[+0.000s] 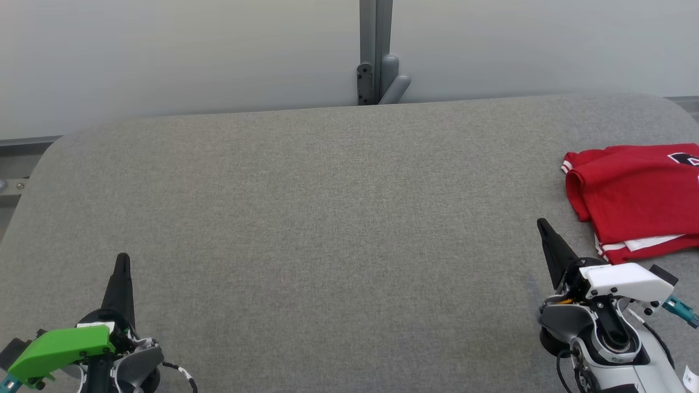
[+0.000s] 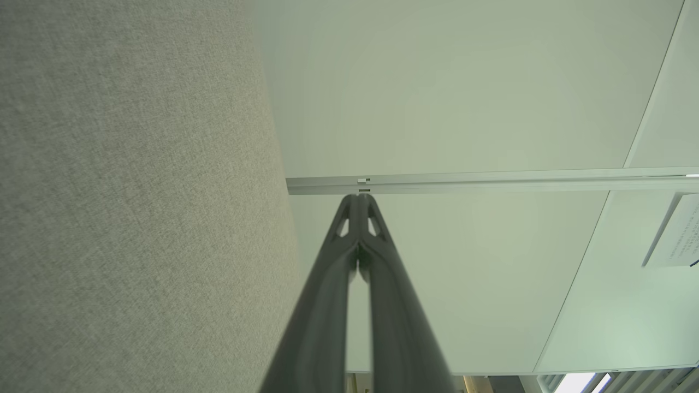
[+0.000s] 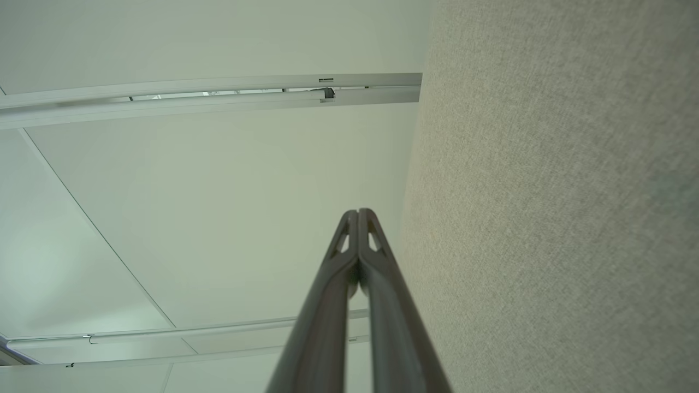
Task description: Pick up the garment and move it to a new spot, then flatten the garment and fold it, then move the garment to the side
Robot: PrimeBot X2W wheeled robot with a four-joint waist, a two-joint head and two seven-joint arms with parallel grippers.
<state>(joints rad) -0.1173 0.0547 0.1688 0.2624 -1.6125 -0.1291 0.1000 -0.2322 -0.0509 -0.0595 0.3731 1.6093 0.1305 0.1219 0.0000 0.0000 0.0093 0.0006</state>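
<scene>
Left jaws: the left gripper (image 1: 123, 258) has its two long dark fingers pressed together tip to tip, with nothing between them.
Right jaws: the right gripper (image 1: 542, 224) is likewise closed and empty, its fingers meeting along their length in the right wrist view.
Under the jaws: both pairs hang well above the wide grey fabric-covered table (image 1: 327, 218), not touching it.
Garment position: the red fabric garment with white-striped trim (image 1: 636, 194) lies flat on the table, near the right jaws, beyond their tips and to their outer side, and well apart from the left jaws. It is not held.
Beyond the jaws: pale wall panels and an upright grey metal post (image 1: 375, 49) stand past the table's far edge.
Step in hand: judged to be the setting aside; the garment looks folded in layers and already out at the right end.
Doing it well: any further shift should grip through all layers at one edge and slide low, so the fold does not open; the white layer peeking out at the near edge wants checking.
Orientation: the striped sleeve cuff points inward, toward the left jaws; the banded hem faces the robot.
Long axis: appears to run across the table, but the picture's edge cuts it off, so not certain.
</scene>
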